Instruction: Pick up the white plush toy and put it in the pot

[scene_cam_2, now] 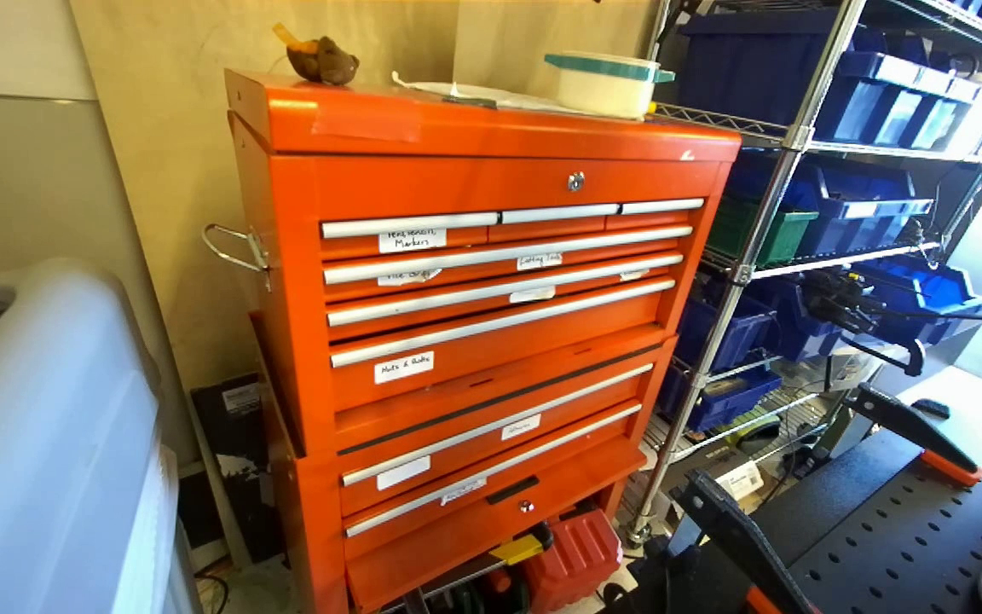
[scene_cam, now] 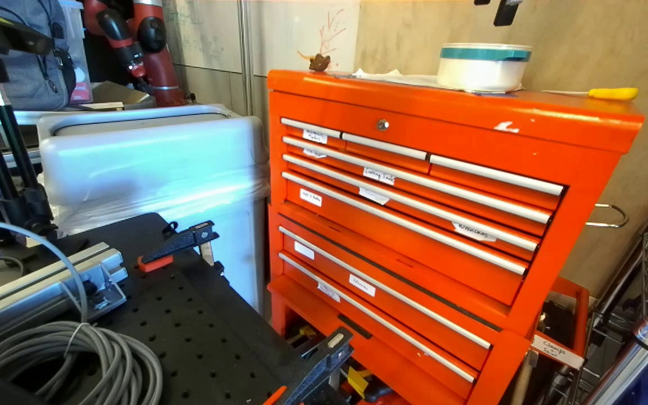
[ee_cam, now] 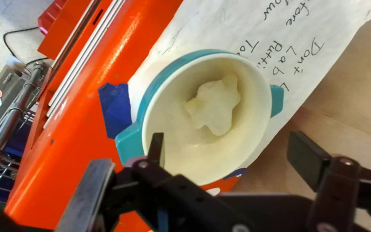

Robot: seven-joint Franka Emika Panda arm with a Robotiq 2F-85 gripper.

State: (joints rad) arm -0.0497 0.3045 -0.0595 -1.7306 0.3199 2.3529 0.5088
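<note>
Jaws spread well apart and holding nothing, the gripper (ee_cam: pixel 232 156) hangs above the pot (ee_cam: pixel 201 154), which stands on a handwritten sheet (ee_cam: pixel 243 30) atop an orange tool chest (scene_cam: pixel 436 264); the white plush toy (ee_cam: pixel 216 108) lies inside the pot, lower than the jaws and just beyond their tips in the wrist view, touching neither; the placing looks complete, probably with just the retreat left; the next move calls for a straight lift, jaws apart, so neither tip catches the pot's rim.
</note>
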